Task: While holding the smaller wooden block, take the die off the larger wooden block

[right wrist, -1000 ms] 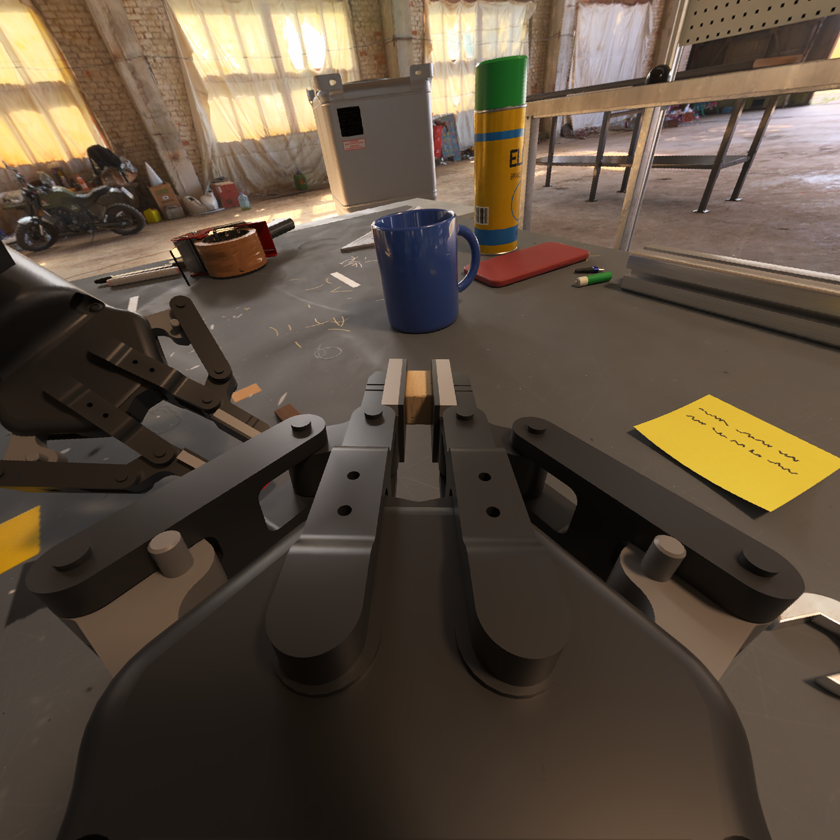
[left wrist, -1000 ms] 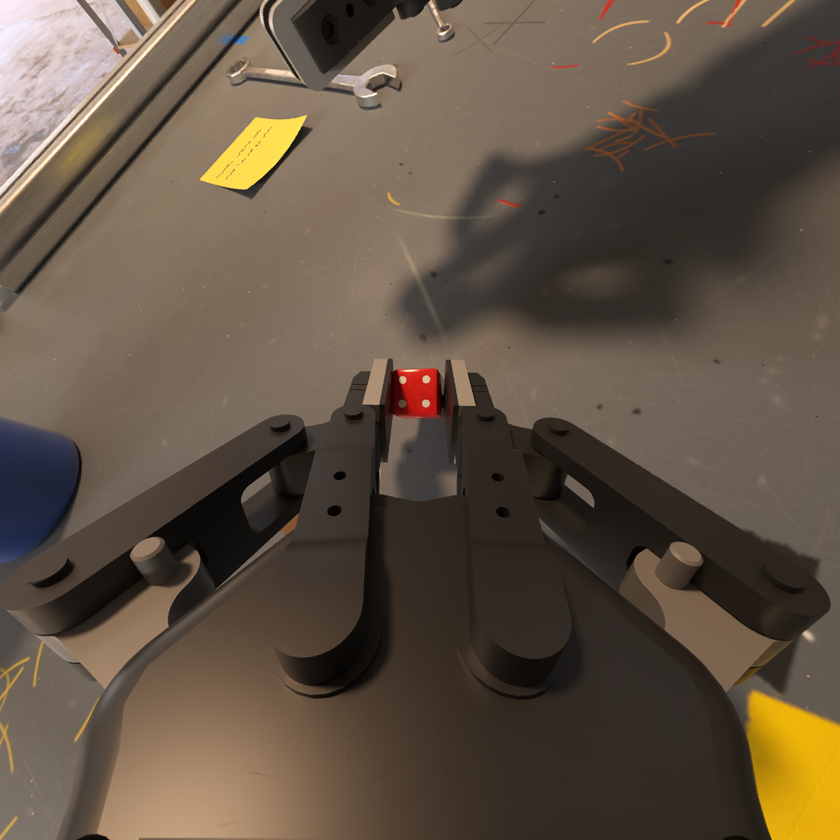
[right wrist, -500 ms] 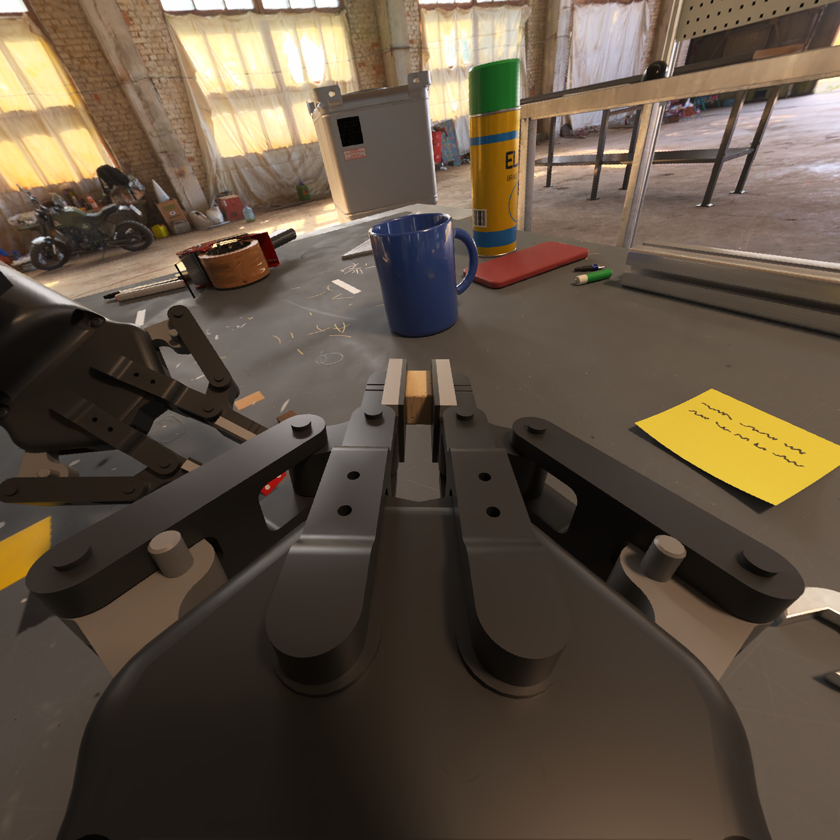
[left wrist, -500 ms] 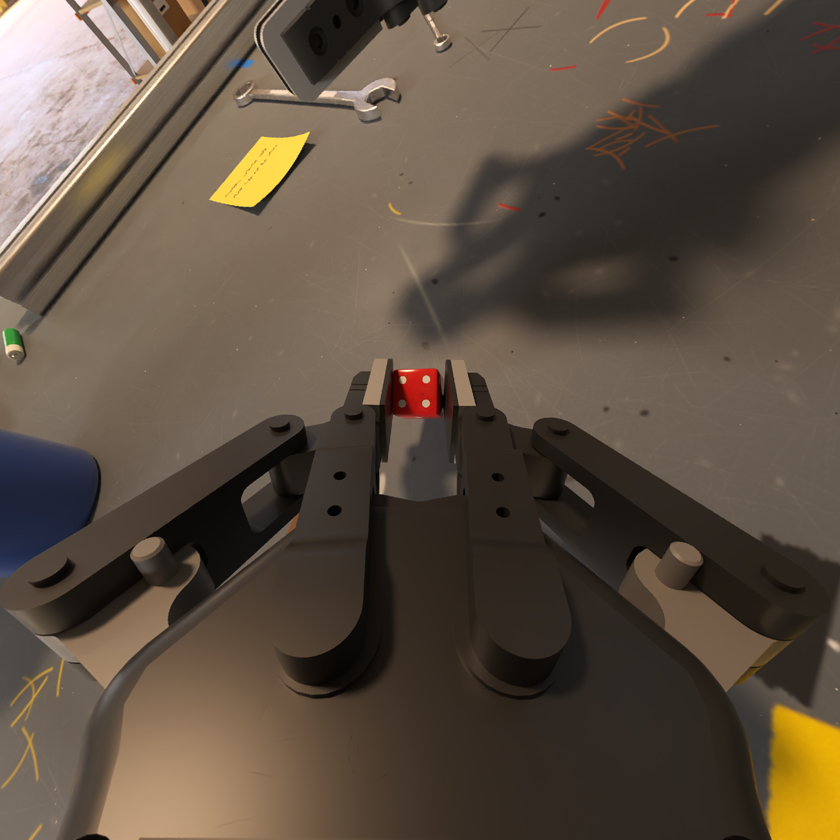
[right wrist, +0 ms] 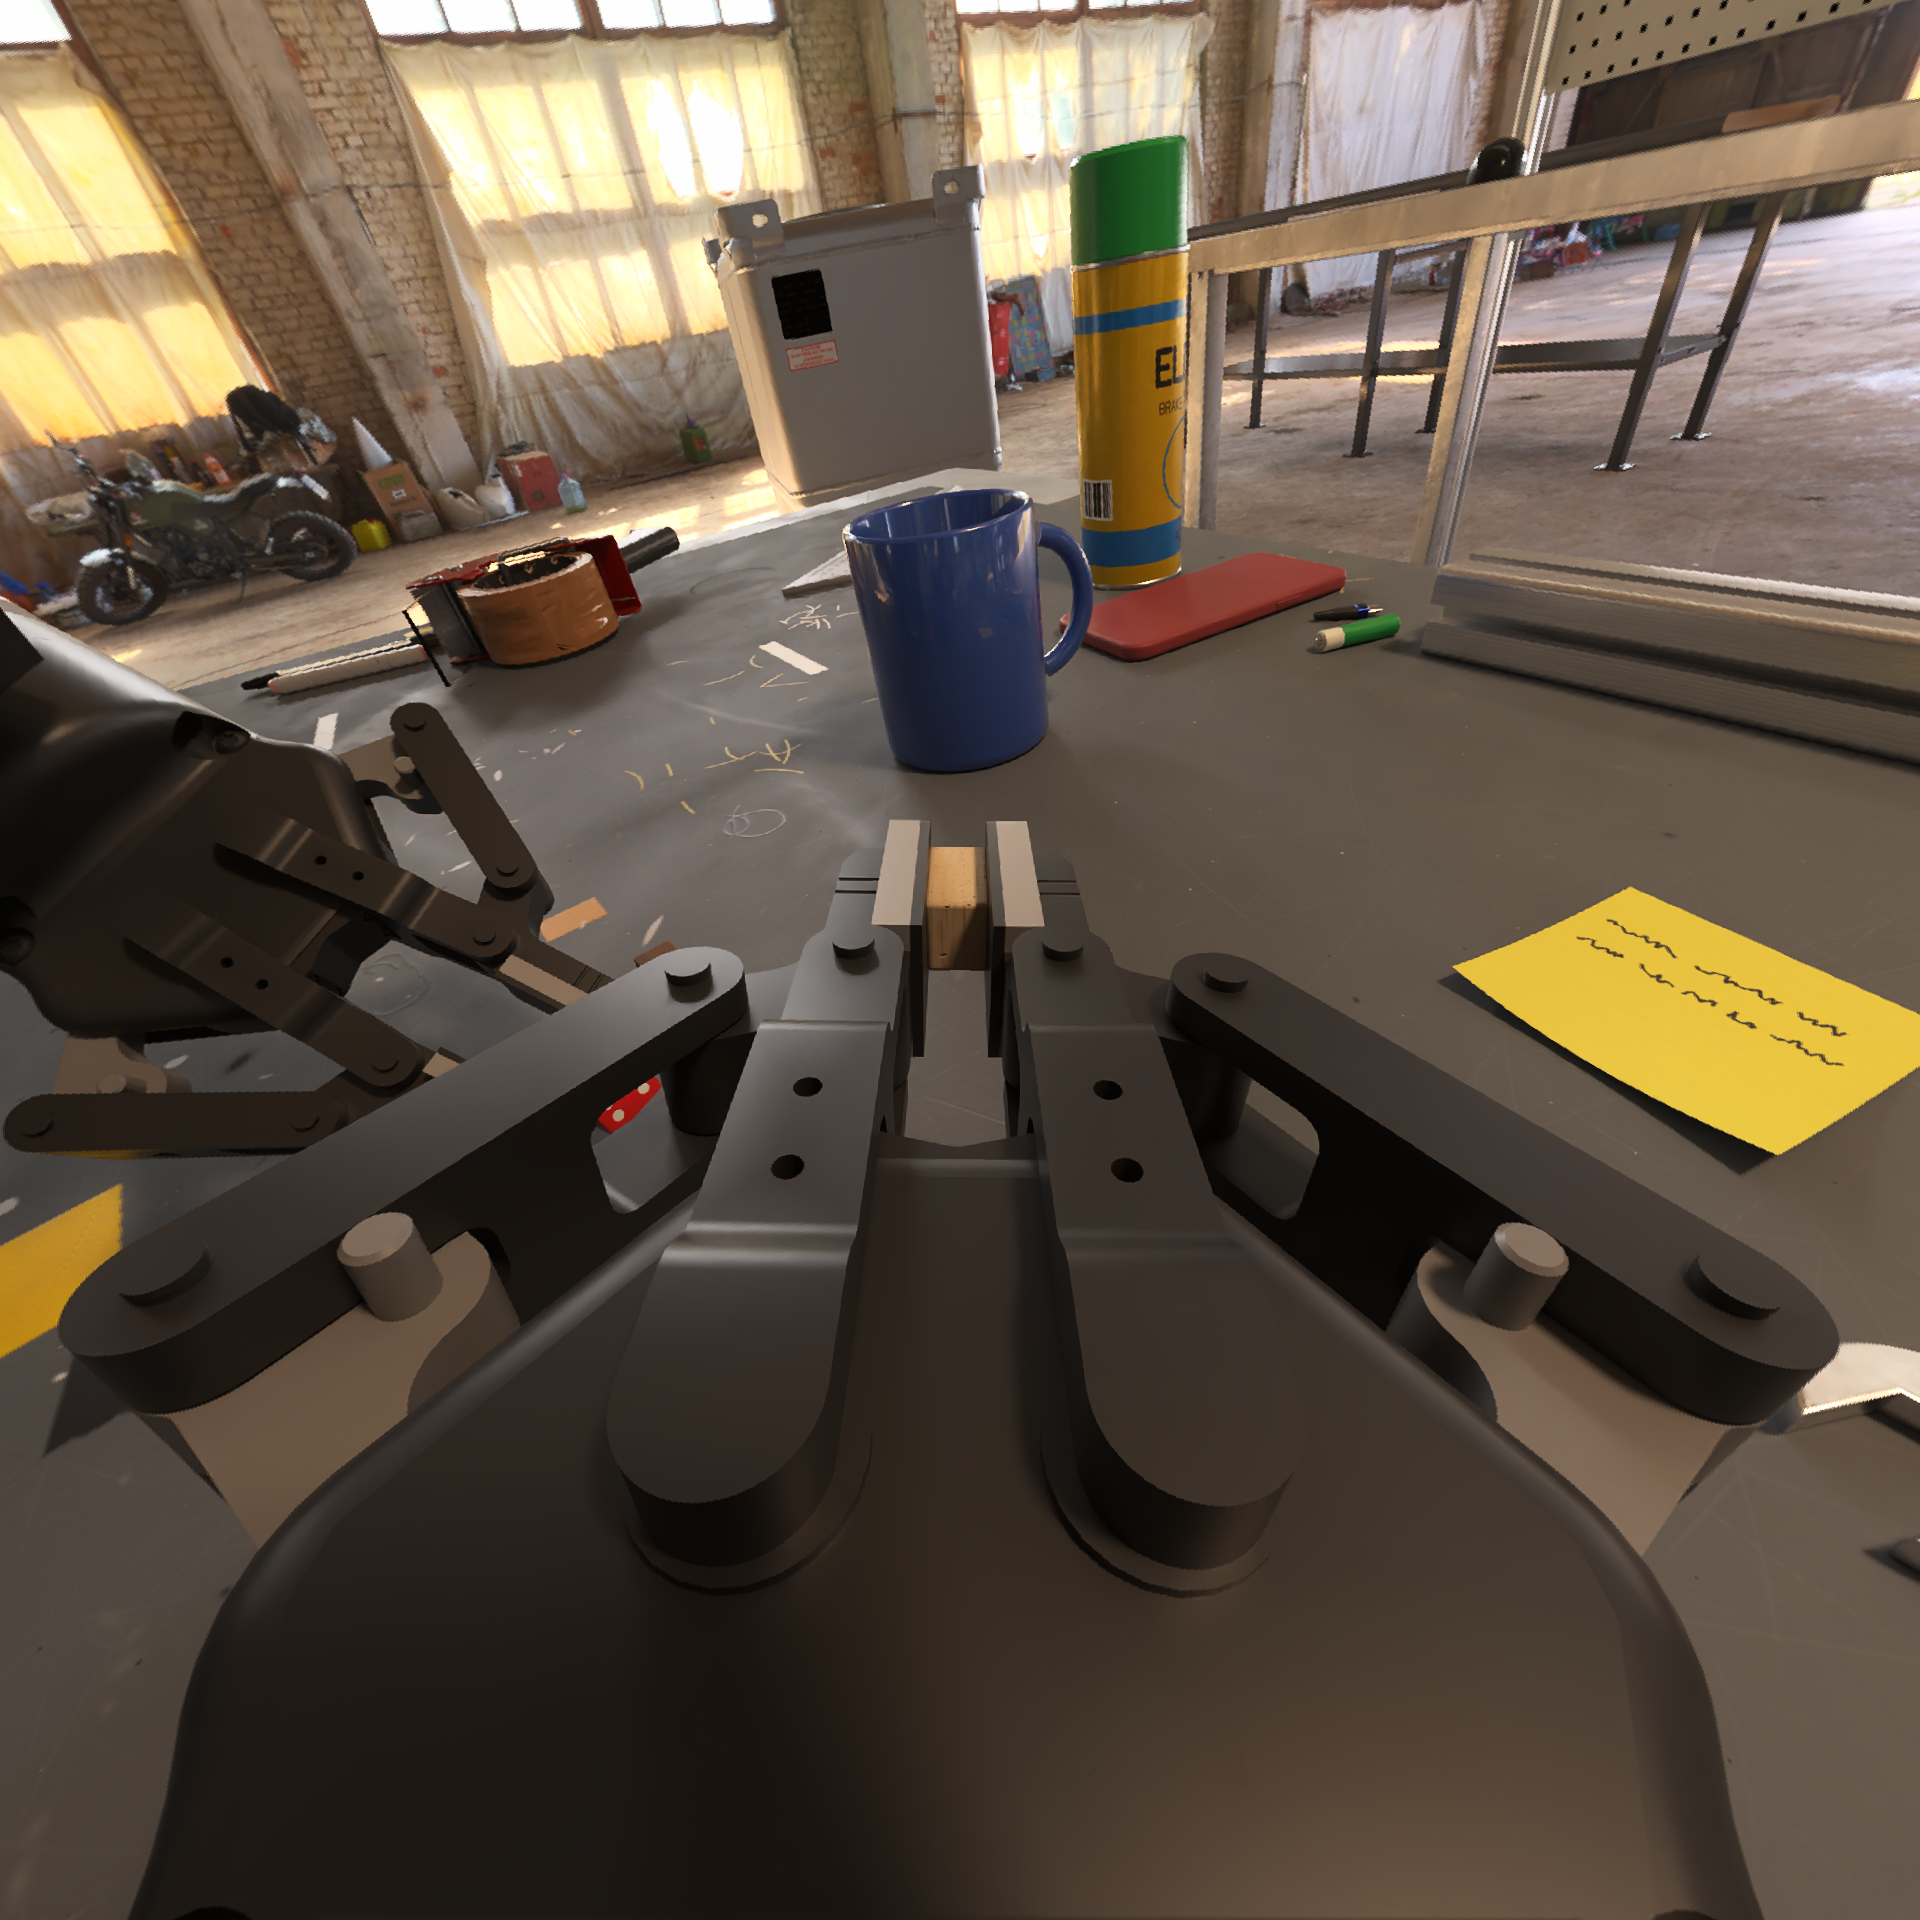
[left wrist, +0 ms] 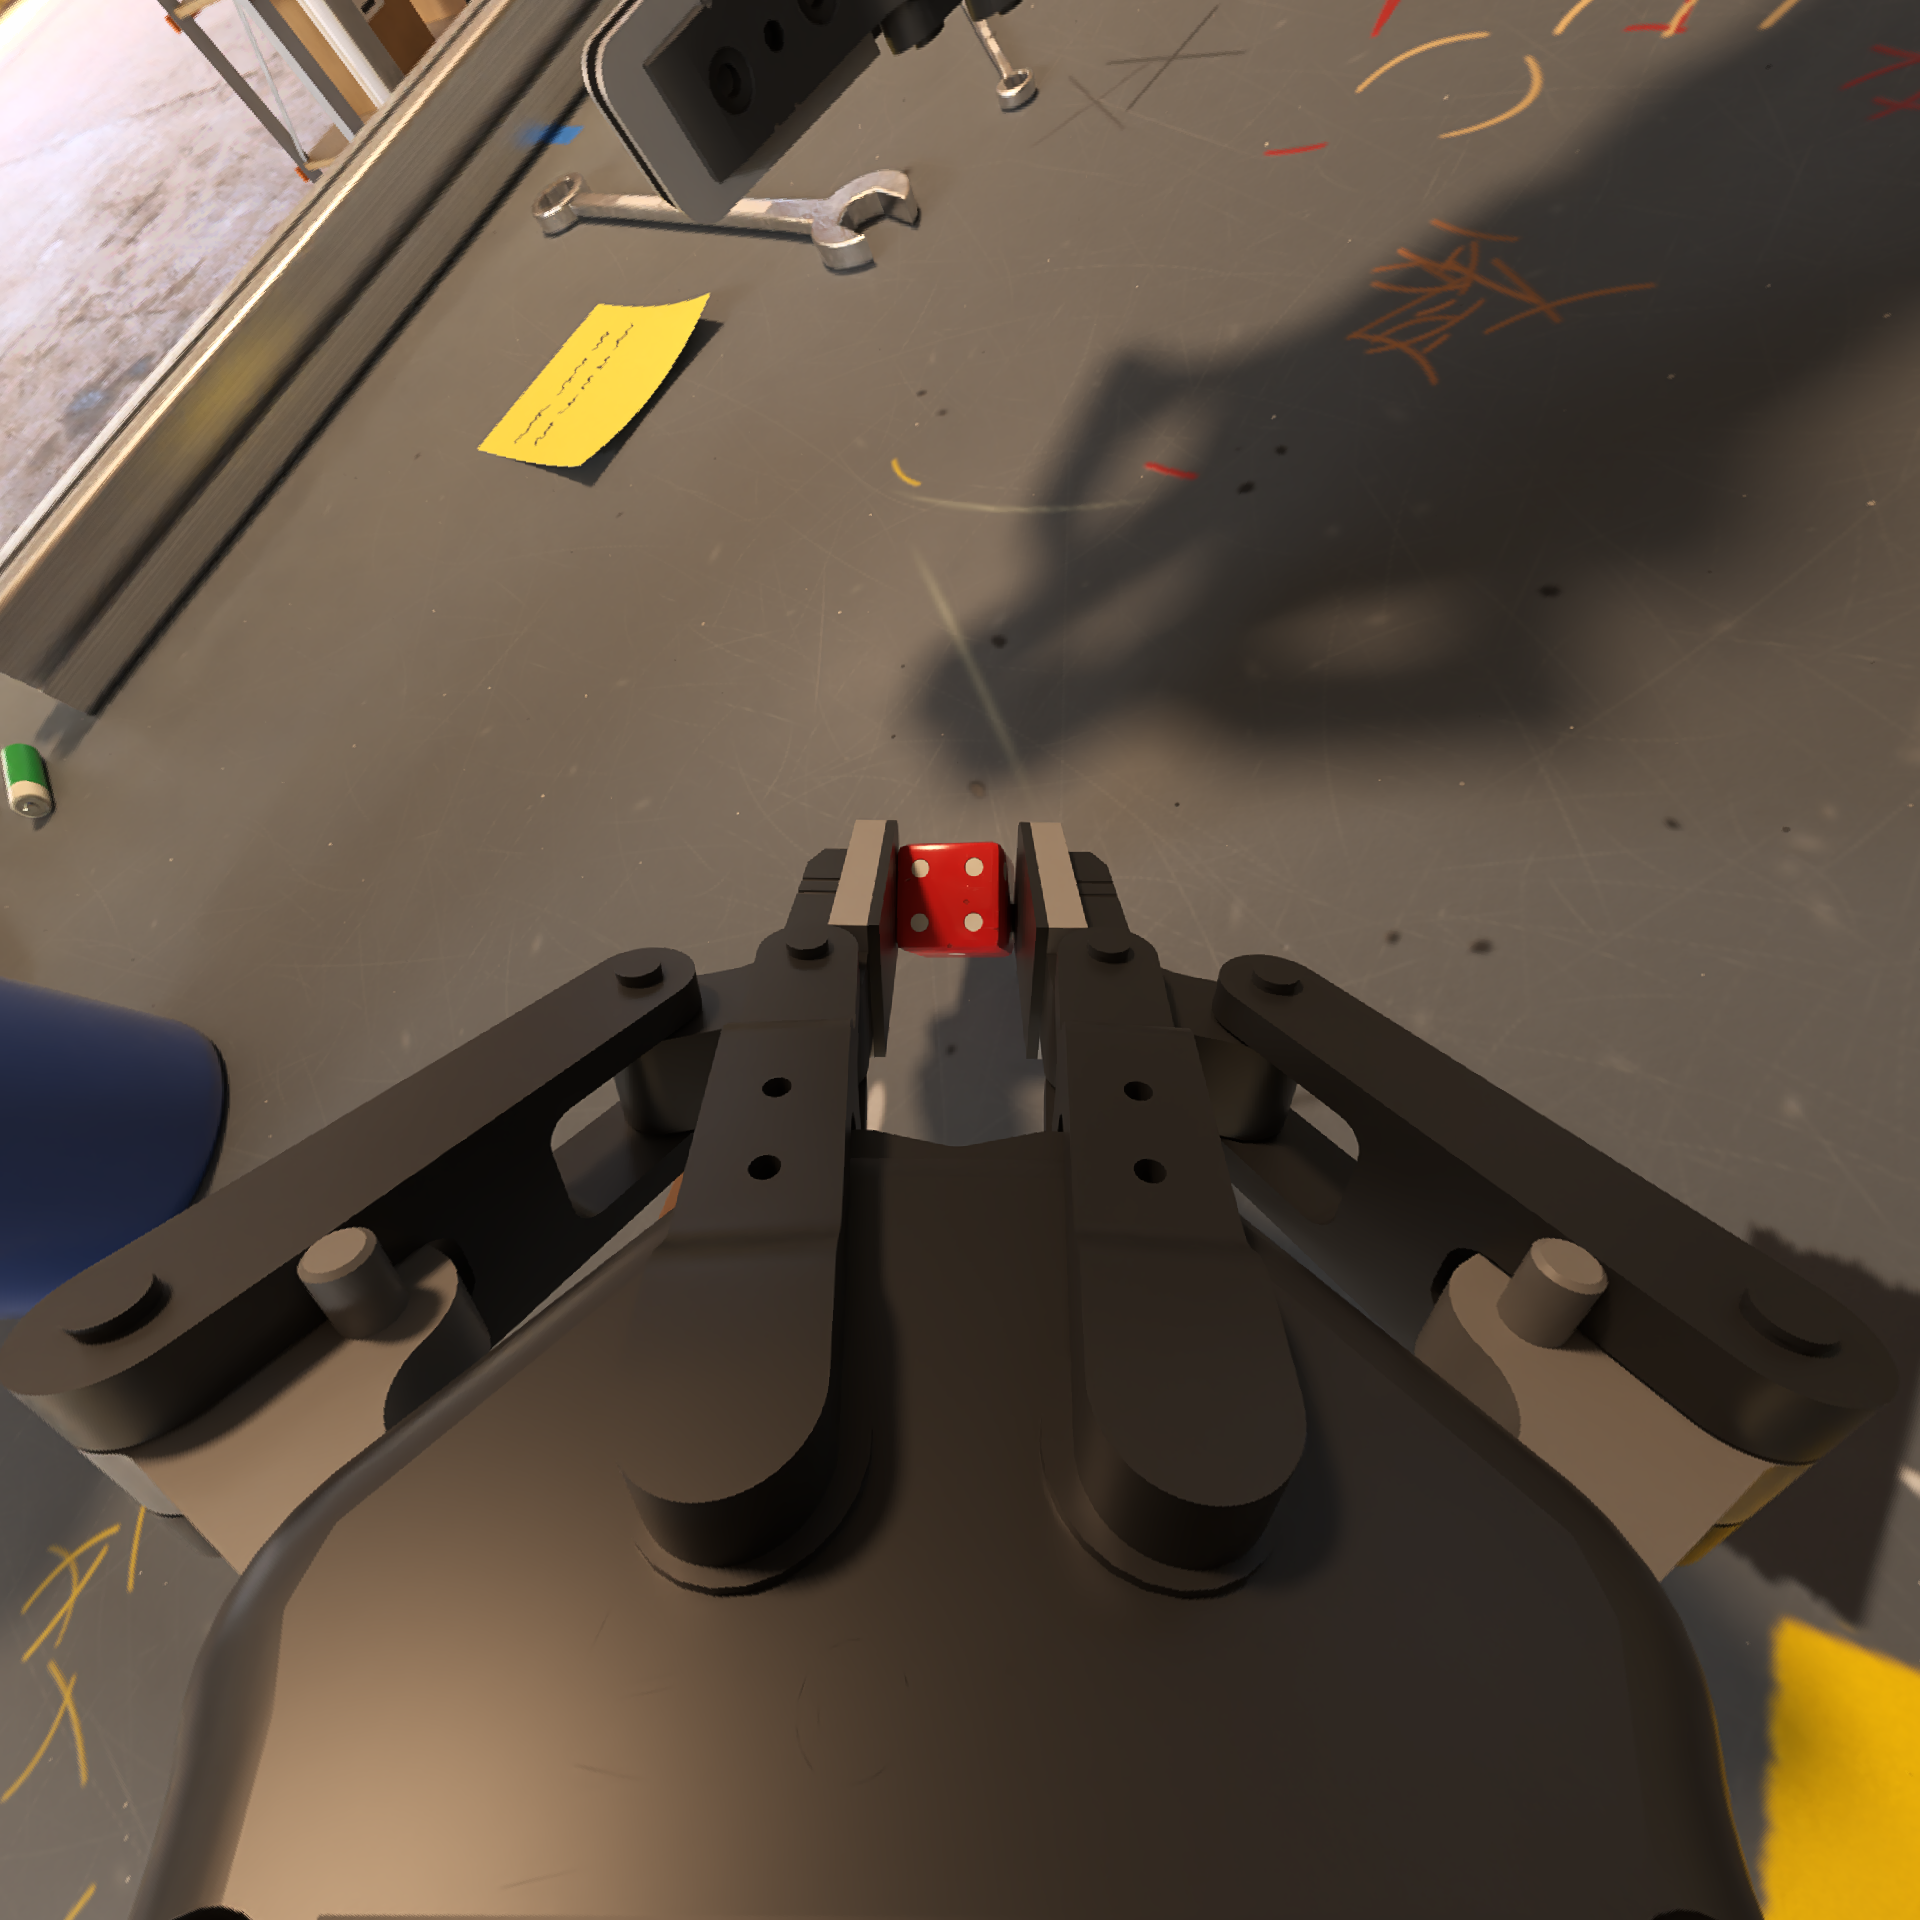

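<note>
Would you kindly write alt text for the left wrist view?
The left claw grips a red die above a scuffed dark table. Beyond lie a yellow note and a wrench.

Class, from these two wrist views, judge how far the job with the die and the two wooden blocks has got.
Done: the left gripper is shut on the red die, lifted above the tabletop. In hand: the right gripper is shut on the smaller wooden block. Left: apparently nothing beyond setting the die down; the larger block is not clearly visible.
</note>
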You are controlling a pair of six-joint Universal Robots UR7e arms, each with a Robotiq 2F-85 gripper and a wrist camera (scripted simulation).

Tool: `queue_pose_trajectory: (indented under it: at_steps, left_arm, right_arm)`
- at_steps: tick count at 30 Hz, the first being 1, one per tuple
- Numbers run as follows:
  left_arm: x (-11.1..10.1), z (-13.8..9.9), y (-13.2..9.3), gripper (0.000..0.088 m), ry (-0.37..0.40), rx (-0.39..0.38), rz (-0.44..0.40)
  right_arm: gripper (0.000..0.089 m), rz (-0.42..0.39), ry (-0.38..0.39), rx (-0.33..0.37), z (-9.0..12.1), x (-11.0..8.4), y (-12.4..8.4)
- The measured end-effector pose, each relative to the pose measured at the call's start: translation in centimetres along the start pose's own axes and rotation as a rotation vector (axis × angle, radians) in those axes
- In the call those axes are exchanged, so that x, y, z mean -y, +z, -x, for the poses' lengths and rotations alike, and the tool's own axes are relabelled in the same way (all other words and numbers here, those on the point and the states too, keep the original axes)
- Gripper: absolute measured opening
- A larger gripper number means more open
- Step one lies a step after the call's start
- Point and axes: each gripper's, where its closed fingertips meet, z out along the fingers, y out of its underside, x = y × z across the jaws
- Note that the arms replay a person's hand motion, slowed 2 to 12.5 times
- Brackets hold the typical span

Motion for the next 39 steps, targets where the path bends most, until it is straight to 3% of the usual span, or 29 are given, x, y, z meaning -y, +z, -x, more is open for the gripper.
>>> queue_pose_trajectory:
  at_steps: [39]
  left_arm:
    - [-0.33, -0.29, 0.28, 0.0202, 0.019, -0.013, 0.03]
  right_arm:
    - [0.0092, 0.017, -0.019, 0.005, 0.28, -0.21, 0.22]
